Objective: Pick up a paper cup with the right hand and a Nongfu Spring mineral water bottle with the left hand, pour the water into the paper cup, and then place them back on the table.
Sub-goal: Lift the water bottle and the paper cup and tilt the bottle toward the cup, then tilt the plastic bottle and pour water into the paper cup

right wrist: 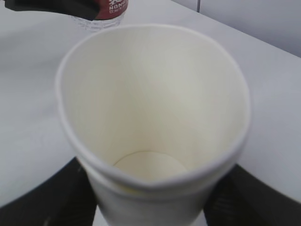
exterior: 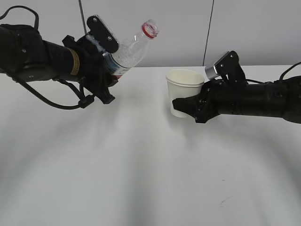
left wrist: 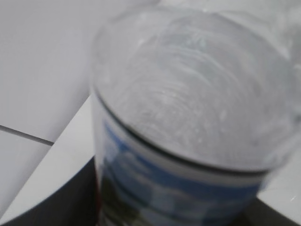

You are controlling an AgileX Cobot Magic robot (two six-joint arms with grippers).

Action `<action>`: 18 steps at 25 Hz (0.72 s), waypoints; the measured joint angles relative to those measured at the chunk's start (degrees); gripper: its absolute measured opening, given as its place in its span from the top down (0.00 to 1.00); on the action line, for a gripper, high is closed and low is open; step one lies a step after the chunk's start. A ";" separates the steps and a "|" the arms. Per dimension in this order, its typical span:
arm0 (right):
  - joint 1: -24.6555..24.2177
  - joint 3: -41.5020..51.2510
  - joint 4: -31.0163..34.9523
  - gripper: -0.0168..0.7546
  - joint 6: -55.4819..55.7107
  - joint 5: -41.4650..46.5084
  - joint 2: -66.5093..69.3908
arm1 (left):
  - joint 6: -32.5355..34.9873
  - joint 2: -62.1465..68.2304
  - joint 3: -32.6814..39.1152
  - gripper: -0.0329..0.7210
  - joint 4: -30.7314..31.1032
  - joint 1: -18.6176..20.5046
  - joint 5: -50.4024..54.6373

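My left gripper is shut on the clear water bottle and holds it above the table, tilted with its open red-ringed mouth up and to the right. The bottle fills the left wrist view. My right gripper is shut on the cream-white paper cup, squeezing its wall, above the white table. The cup fills the right wrist view; its inside looks dry. The bottle mouth is left of the cup and apart from it.
The bottle's red label shows at the top of the right wrist view. A grey wall with dark seams stands behind the table. A faint scuff mark lies near the front right.
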 joint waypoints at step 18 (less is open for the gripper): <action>1.30 -4.10 -5.99 0.41 3.38 -2.91 3.81 | 0.25 0.00 -0.94 0.48 14.73 -1.69 7.45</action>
